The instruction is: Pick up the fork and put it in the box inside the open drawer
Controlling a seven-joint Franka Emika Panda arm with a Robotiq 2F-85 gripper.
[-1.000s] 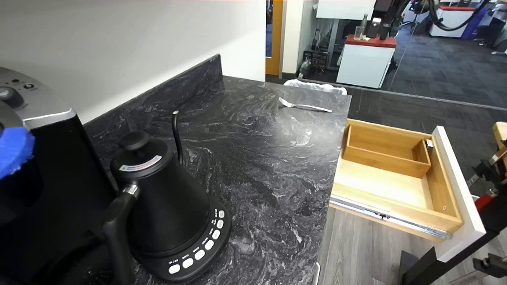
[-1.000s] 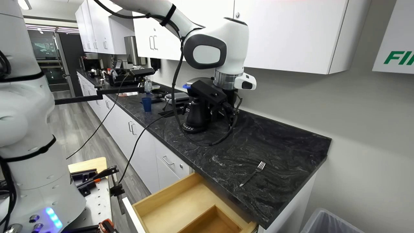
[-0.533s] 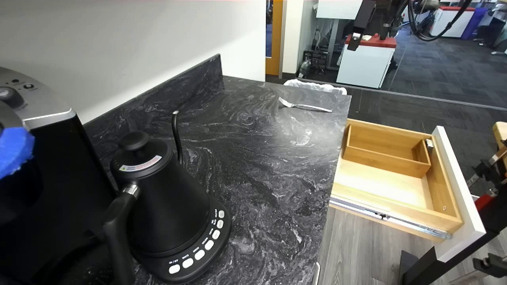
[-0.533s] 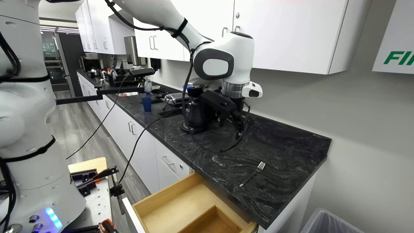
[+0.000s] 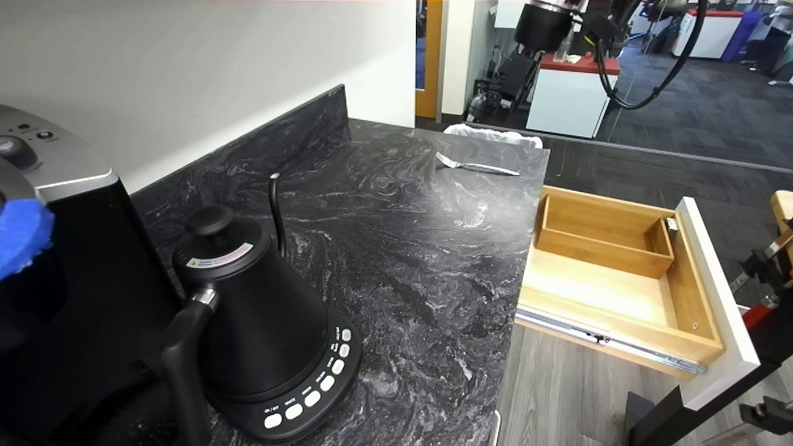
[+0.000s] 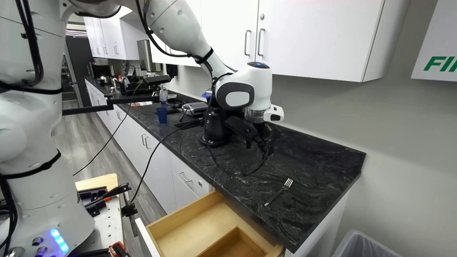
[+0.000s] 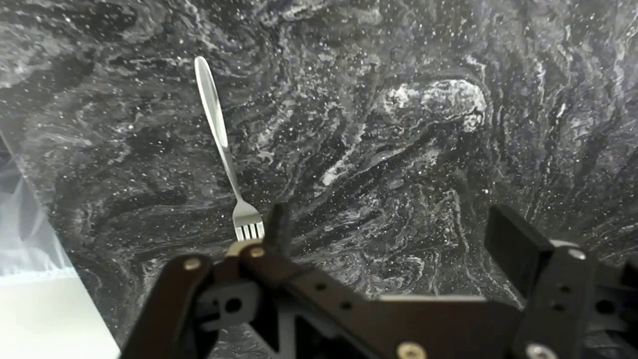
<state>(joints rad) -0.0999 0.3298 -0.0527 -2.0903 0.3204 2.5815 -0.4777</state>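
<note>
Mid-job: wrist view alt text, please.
A silver fork lies left of centre on a dark marbled countertop, tines pointing down the picture toward the open, empty gripper along the bottom. Translucent plastic shows past the countertop's edge at left.

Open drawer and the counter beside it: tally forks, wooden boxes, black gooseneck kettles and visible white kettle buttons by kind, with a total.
Fork: 1
Wooden box, in the open drawer: 1
Black gooseneck kettle: 1
White kettle buttons visible: 7
Total: 10
</note>
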